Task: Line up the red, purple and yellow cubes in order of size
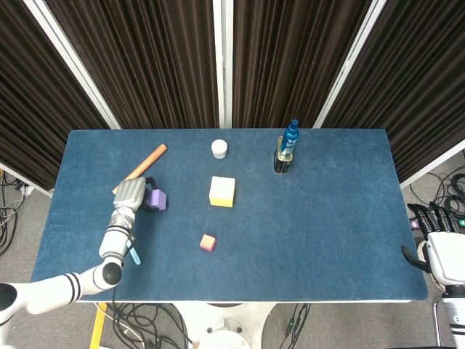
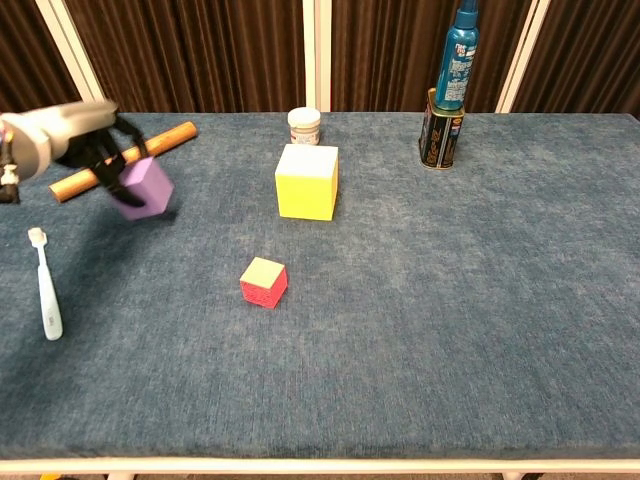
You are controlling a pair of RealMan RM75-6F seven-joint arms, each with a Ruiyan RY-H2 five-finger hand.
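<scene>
My left hand (image 2: 75, 150) (image 1: 131, 194) grips the purple cube (image 2: 145, 187) (image 1: 155, 199) and holds it lifted off the table at the left. The big yellow cube (image 2: 307, 181) (image 1: 222, 191) stands near the table's middle. In front of it sits the small red cube (image 2: 264, 282) (image 1: 208, 242). My right hand (image 1: 438, 236) hangs off the table's right edge, fingers apart and empty; the chest view does not show it.
A wooden stick (image 2: 125, 160) lies behind my left hand. A toothbrush (image 2: 45, 285) rests at the front left. A white jar (image 2: 304, 126) stands at the back centre, and a blue bottle (image 2: 455, 55) on a can (image 2: 437, 130) at the back right.
</scene>
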